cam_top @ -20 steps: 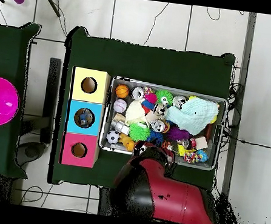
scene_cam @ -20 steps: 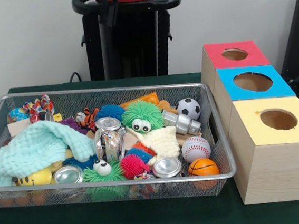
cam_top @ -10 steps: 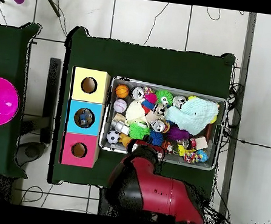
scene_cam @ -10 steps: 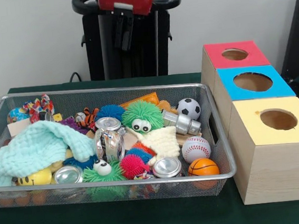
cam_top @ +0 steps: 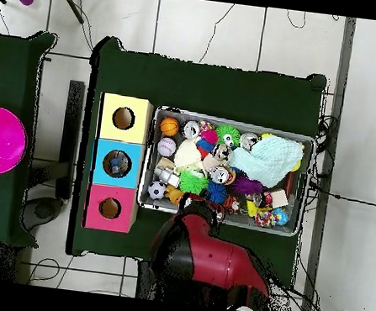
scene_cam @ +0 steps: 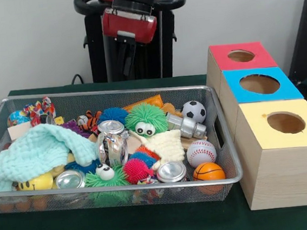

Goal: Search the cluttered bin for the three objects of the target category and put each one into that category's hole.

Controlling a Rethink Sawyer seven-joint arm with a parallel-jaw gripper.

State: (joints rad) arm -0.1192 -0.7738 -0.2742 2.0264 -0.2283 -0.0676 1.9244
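Note:
The silver wire-mesh bin (scene_cam: 230,162) holds a heap of toys; it also shows in the overhead view (cam_top: 304,187). One clear crinkled bottle (scene_cam: 111,148) lies near the bin's middle beside a green furry ball. The other bottles are hidden. The blue-topped box's hole (scene_cam: 259,84) is to the right of the bin, and something dark shows inside this hole in the overhead view (cam_top: 117,164). My gripper (scene_cam: 128,60) hangs from its red housing above the bin's far rim, well clear of the toys and holding nothing.
A red-topped box (scene_cam: 241,56) and a yellow-topped box (scene_cam: 285,123) flank the blue one. In the bin are silver cans (scene_cam: 171,171), a grey metal flask (scene_cam: 186,126), balls, spiky toys and a mint cloth (scene_cam: 35,153). The black pedestal (scene_cam: 147,45) stands behind.
The arm has swung down and forward from the top edge. The red housing and gripper now hang lower, over the bin's far rim. The toys have not moved.

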